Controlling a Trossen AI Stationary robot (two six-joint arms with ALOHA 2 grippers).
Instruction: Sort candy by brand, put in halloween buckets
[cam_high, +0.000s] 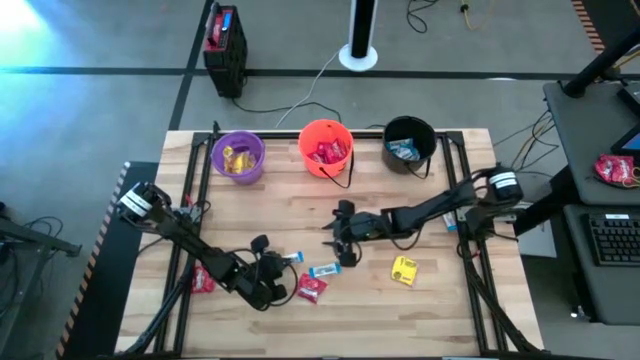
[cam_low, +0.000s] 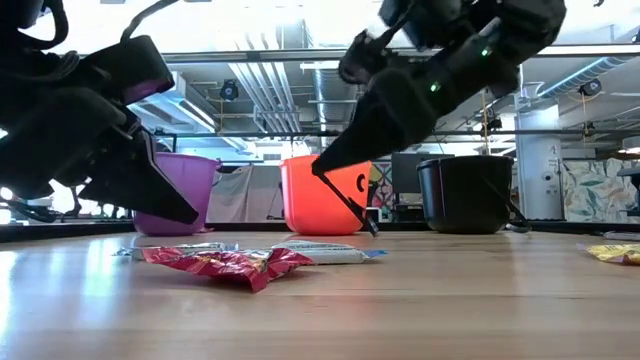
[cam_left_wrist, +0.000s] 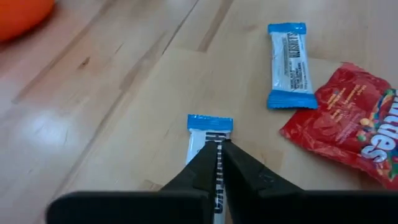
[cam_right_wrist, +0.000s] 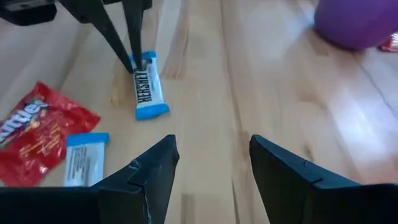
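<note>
Two arms were over the table (cam_high: 430, 320). The left gripper (cam_left_wrist: 217, 155) was shut and empty above a blue-and-white candy bar (cam_left_wrist: 209, 129). The right gripper (cam_right_wrist: 211, 162) hung partly open, holding nothing.

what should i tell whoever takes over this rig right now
Left end effector: shut, empty, above a blue-and-white bar, still on the table.
Right end effector: open, empty, hovering mid-table.
Done: candy already sits in the purple bucket, orange bucket and black bucket.
Left: second blue-and-white bar, red packet, another red packet and yellow packet.
</note>
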